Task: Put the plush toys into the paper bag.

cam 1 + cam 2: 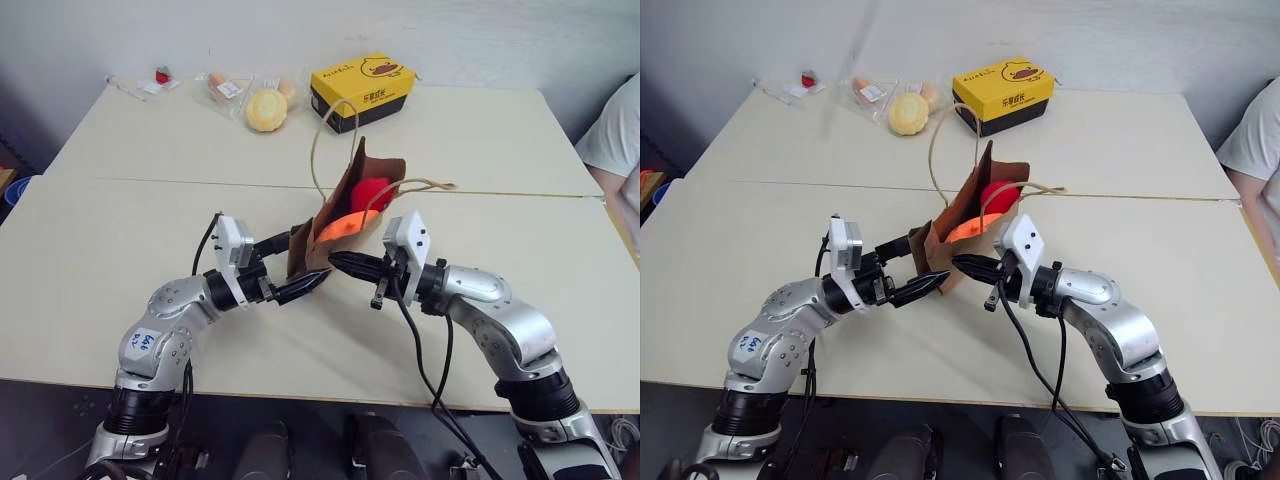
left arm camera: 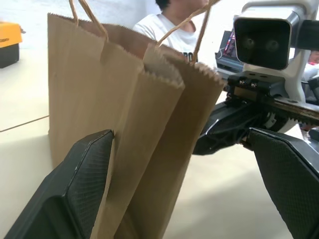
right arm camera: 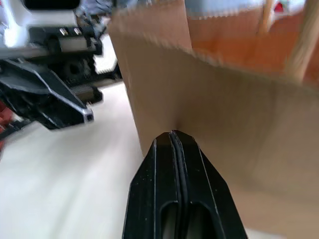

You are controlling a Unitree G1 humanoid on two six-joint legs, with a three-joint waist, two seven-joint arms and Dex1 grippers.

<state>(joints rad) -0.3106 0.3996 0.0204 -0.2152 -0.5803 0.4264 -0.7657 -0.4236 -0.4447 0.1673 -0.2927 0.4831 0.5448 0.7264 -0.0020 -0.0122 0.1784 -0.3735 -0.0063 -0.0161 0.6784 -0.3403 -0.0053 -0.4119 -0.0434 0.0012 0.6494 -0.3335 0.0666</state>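
Paper bag [image 1: 345, 225] stands on the tabletop [image 1: 120, 230] directly in front of you, mouth open and leaning a little, with its two cord handles [image 1: 322, 140] looping up and out to the sides. Both plush toys already sit inside it: you can see the red toy [image 1: 370, 192] at the top of the opening and the orange toy [image 1: 342, 226] just below it, pressed against the near wall.

Your left hand [image 1: 287, 268] is spread wide, and in its wrist view the folded near edge of the bag stands between the two fingers [image 2: 75, 184], one finger touching the paper and the other well clear on the far side. Your right hand [image 1: 345, 264] is pressed together with nothing between its fingers; its tips sit right at the bag's near wall, though you cannot tell whether they touch it. The two hands face each other across the bag's near corner.

Behind the bag, near the far edge, you have the yellow duck-print box [image 1: 362, 90], a pale yellow round item in clear wrapper [image 1: 266, 110], and some smaller wrapped packets [image 1: 222, 87]. A person's shoulder in a white sleeve [image 1: 615, 130] shows at the right edge.
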